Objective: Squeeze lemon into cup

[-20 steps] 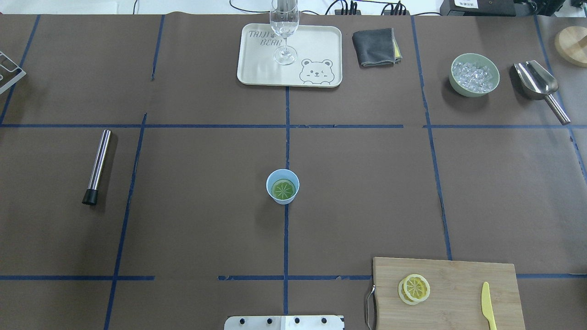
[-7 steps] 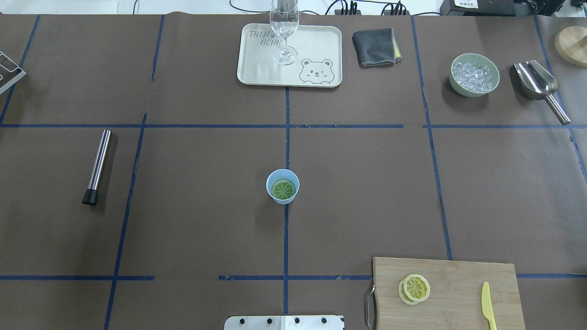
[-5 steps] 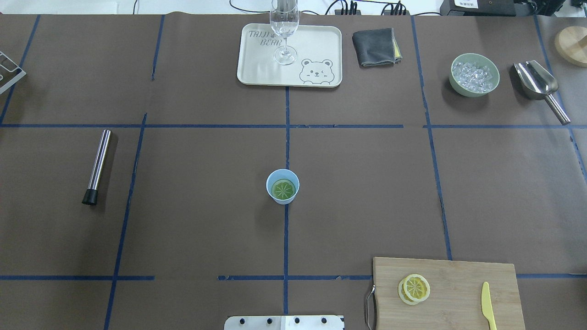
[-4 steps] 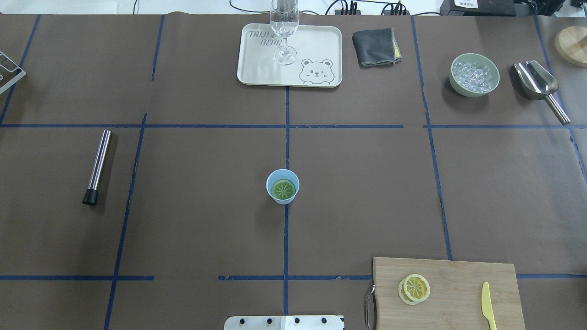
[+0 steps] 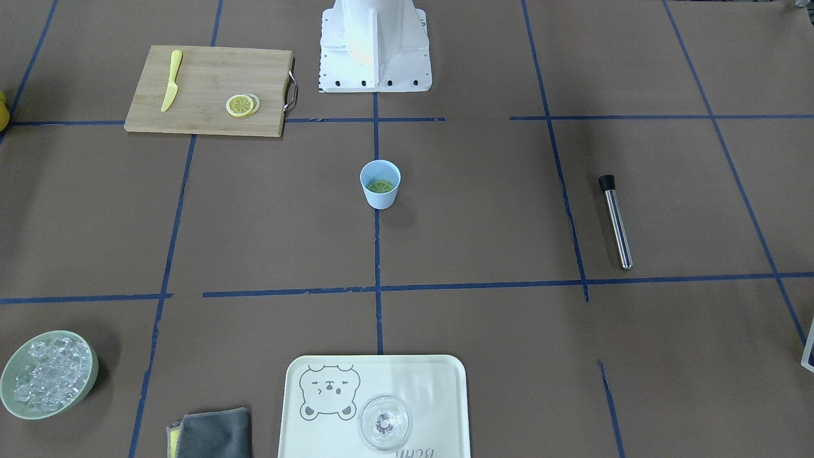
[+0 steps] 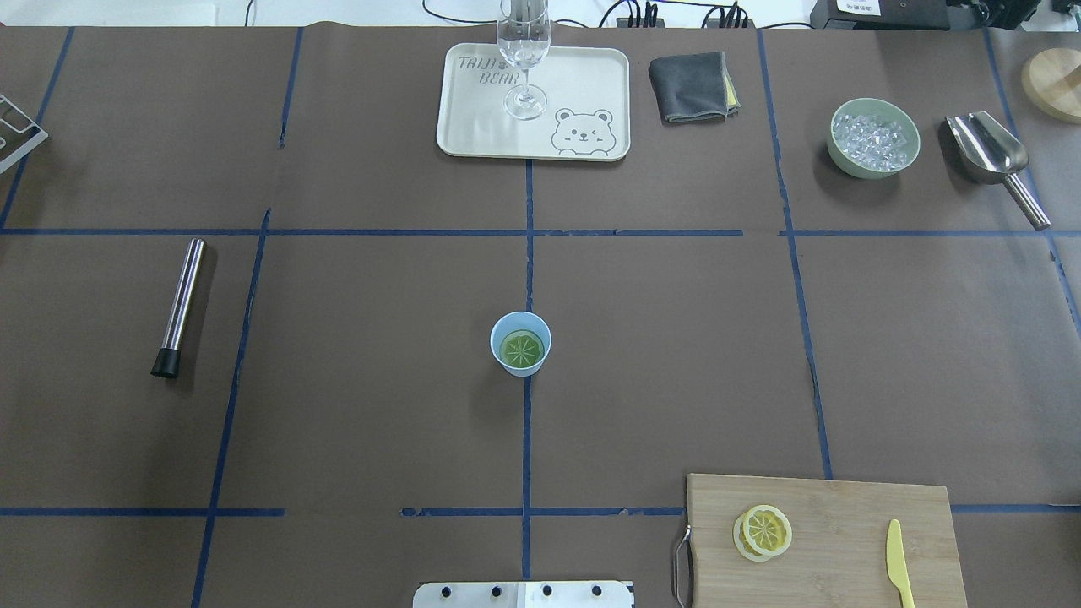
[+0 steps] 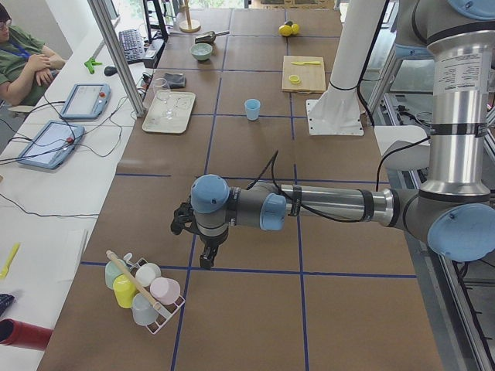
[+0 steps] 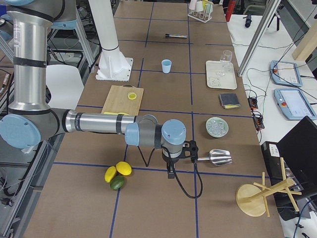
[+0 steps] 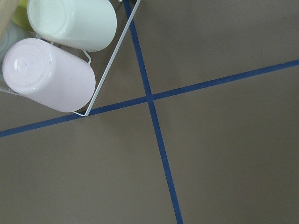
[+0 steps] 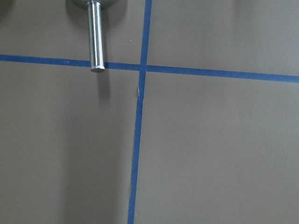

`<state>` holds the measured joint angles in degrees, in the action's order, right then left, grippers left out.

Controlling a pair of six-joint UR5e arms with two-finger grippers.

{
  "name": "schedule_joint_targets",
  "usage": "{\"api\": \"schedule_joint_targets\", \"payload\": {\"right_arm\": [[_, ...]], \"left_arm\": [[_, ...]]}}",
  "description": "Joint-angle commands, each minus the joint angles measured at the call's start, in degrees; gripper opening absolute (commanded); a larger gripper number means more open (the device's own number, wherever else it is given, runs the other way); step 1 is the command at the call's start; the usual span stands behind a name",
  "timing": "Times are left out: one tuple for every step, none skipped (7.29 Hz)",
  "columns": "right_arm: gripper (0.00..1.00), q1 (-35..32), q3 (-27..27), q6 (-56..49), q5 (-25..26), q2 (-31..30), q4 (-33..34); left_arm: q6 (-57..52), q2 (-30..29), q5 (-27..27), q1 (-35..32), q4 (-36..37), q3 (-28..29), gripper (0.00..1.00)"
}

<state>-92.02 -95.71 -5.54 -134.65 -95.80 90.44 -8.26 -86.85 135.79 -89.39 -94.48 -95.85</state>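
Overhead exterior view: the cup (image 6: 520,320) stands upright at the centre of the tabletop, on a blue tape line. One lemon slice (image 6: 522,348) lies flat on its bottom and looks greenish against the blue inside. Two spare slices (image 6: 764,531) overlap on the cutting board (image 6: 844,540) at the robot-side edge, toward the right end.

Neither arm is over the work area. The left gripper (image 7: 206,261) hangs above the tabletop's left end, beside a rack of cups (image 7: 143,290). The right gripper (image 8: 170,172) hangs above the right end, near a metal scoop (image 8: 218,157). Whether the fingers are apart or together cannot be told.

Hazards:
- The cup is light and nothing holds it. An off-centre descent would probably tip or push it.
- The overlapping spare slices may lift together.
- A slice lying flat on the cup's bottom offers little for the fingers to pinch.
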Motion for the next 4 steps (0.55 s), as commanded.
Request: {"api": "schedule_joint_targets", "payload": {"right_arm": [[1.00, 0.00, 0.00, 0.00, 0.00, 0.00, 0.00], [1.00, 0.00, 0.00, 0.00, 0.00, 0.00, 0.00], [1.00, 0.00, 0.00, 0.00, 0.00, 0.00, 0.00], [1.00, 0.00, 0.00, 0.00, 0.00, 0.00, 0.00]], "left_arm": [[0.00, 0.01, 0.00, 0.00, 0.00, 0.05, 1.00], [0.00, 0.01, -0.26, 0.00, 0.00, -0.04, 1.00], [0.00, 0.01, -0.26, 0.00, 0.00, -0.04, 1.00], [0.00, 0.01, -0.26, 0.00, 0.00, -0.04, 1.00]]}}
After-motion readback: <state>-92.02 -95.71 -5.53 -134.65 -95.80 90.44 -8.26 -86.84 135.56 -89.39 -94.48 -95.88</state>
